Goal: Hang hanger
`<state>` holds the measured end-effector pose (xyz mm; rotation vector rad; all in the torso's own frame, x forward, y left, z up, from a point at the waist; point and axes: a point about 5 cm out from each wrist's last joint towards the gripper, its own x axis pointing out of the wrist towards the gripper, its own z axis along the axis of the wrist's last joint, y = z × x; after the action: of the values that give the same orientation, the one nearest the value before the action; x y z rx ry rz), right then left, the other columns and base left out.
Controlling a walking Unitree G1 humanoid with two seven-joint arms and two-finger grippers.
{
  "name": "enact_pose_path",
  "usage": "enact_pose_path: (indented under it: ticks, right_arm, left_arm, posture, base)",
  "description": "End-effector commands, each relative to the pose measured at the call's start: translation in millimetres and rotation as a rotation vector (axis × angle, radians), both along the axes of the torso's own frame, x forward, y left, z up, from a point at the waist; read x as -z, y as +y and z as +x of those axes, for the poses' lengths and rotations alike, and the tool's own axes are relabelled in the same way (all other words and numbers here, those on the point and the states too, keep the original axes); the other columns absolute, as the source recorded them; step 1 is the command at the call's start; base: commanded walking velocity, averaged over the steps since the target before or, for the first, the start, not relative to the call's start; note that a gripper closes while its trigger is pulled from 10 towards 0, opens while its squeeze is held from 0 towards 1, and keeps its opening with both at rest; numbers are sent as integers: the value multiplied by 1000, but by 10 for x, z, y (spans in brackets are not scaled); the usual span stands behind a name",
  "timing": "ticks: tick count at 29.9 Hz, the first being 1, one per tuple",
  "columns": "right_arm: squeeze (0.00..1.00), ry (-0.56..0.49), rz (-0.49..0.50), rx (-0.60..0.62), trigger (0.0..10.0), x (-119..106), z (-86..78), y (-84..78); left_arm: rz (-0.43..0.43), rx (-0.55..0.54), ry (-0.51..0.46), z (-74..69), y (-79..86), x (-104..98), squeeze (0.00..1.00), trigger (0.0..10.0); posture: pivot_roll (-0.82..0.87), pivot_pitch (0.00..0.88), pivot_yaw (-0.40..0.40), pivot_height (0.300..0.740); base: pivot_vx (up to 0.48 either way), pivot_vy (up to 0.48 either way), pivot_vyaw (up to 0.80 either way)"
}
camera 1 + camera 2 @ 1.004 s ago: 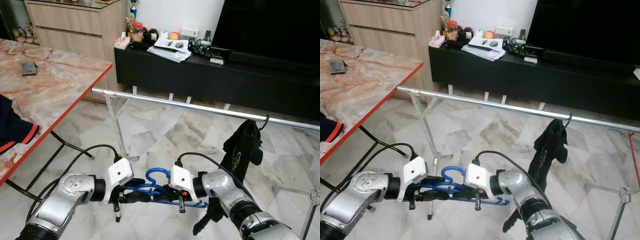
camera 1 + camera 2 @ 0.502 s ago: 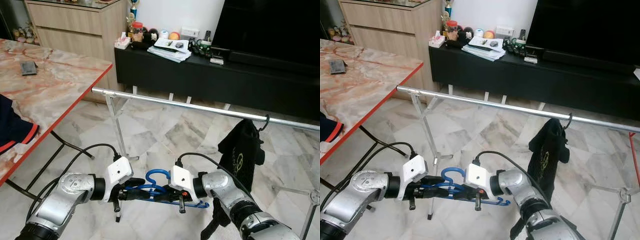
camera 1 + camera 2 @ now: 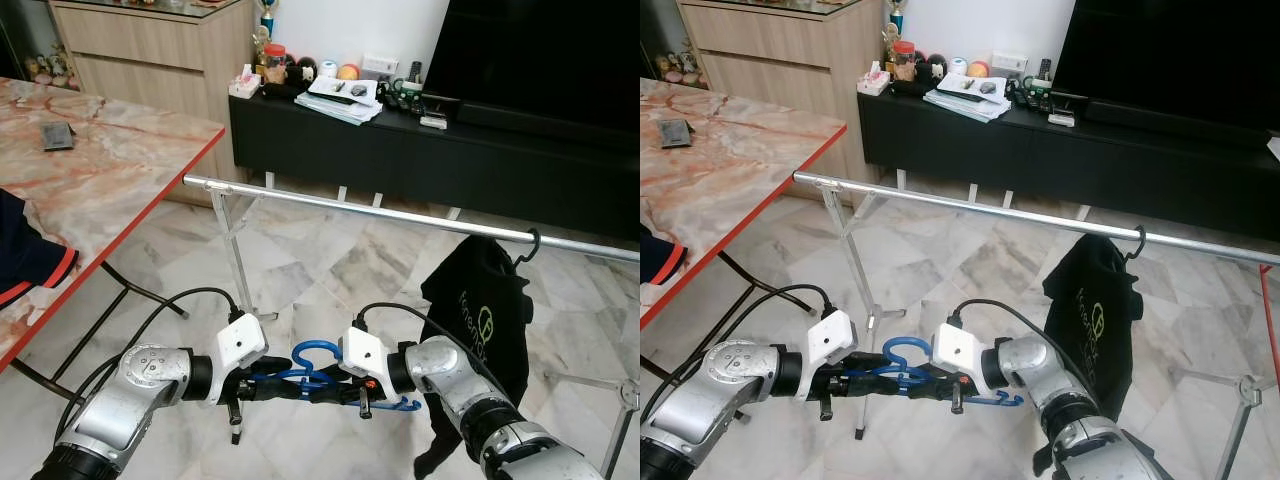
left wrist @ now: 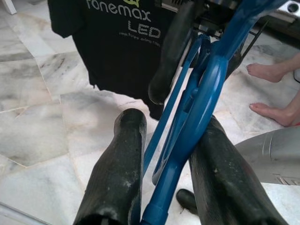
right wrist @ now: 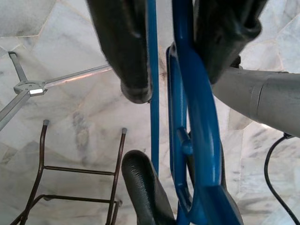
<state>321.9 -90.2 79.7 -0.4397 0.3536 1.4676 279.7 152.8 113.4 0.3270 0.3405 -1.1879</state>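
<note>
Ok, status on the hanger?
Left gripper and right gripper both shut on blue hanger, low before the rail. Black shirt hangs rightward.

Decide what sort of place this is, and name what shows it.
Probably a home living room: a big TV on a low black cabinet, a marble-topped table, and a clothes rail on the marble floor.
</note>
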Motion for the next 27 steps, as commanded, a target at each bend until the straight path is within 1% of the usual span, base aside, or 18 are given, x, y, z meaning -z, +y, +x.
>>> enact_pose_path:
  ticks: [1,5,6,7,10,12,13,15,17,19,20,21,22,23,25,26,27]
  right_arm:
    - [1000,-32,25,14,10000,-127,82,-15]
    - [1000,-21,12,-4,10000,-132,79,-36]
    - [1000,-15,4,-15,10000,-130,74,-43]
    - [1000,-13,-1,-20,10000,-127,71,-46]
    - [1000,-12,-10,-27,10000,-119,65,-51]
    - [1000,-9,-22,-32,10000,-104,56,-63]
    - [1000,-5,-31,-35,10000,-87,46,-76]
    - [1000,-7,-43,-32,10000,-67,38,-95]
    - [1000,-12,-52,-19,10000,-53,39,-112]
    - [992,-40,-76,31,10000,-24,54,-160]
    - [67,-65,-95,90,10000,2,73,-208]
    - [0,-82,-106,150,10000,27,90,-252]
    - [0,-82,-106,150,10000,27,90,-252]
    - [0,-93,-120,259,10000,73,116,-323]
    - [0,-116,-141,415,10000,140,144,-428]
    - [0,-122,-153,526,10000,192,153,-507]
    - [0,-116,-153,583,10000,227,147,-545]
  left_arm:
    - [24,27,30,-22,-28,60,0,0]
    - [57,23,33,-19,10,84,0,0]
    - [86,22,31,-18,36,107,0,0]
    - [96,18,32,-16,50,120,0,0]
    - [105,9,37,-16,73,144,0,0]
    - [135,-18,48,-26,139,218,0,0]
    - [150,-49,64,-37,197,289,0,0]
    - [166,-96,71,-41,263,364,0,0]
    - [169,-128,82,-49,303,405,0,0]
    - [213,-217,61,-30,395,489,0,0]
    - [240,-286,44,-22,459,548,0,78]
    - [252,-340,25,-20,501,586,0,941]
    - [252,-340,25,-20,501,586,0,941]
    - [242,-417,12,-23,536,627,0,10000]
    - [215,-502,1,-36,556,668,0,10000]
    - [199,-569,-7,-41,573,697,0,10000]
    - [187,-604,-15,-45,581,706,0,10000]
  posture:
    - [154,39,-129,740]
    - [153,39,-129,740]
    - [153,39,-129,740]
    - [154,40,-129,740]
    - [153,40,-127,740]
    - [153,41,-127,740]
    - [153,41,-127,740]
    - [153,41,-127,740]
    - [151,42,-126,740]
    - [150,44,-126,740]
    - [150,44,-128,740]
    - [149,44,-128,740]
    - [149,44,-128,740]
    - [147,45,-127,740]
    - [145,46,-126,740]
    - [145,46,-126,740]
    - [138,47,-124,740]
  base:
    - [0,0,0]
    - [0,0,0]
    - [0,0,0]
    - [0,0,0]
    - [0,0,0]
    - [0,0,0]
    - [0,0,0]
    - [0,0,0]
    - [0,0,0]
    - [0,0,0]
    - [0,0,0]
    - [0,0,0]
    - [0,0,0]
    - [0,0,0]
    - [0,0,0]
    - [0,0,0]
    - [0,0,0]
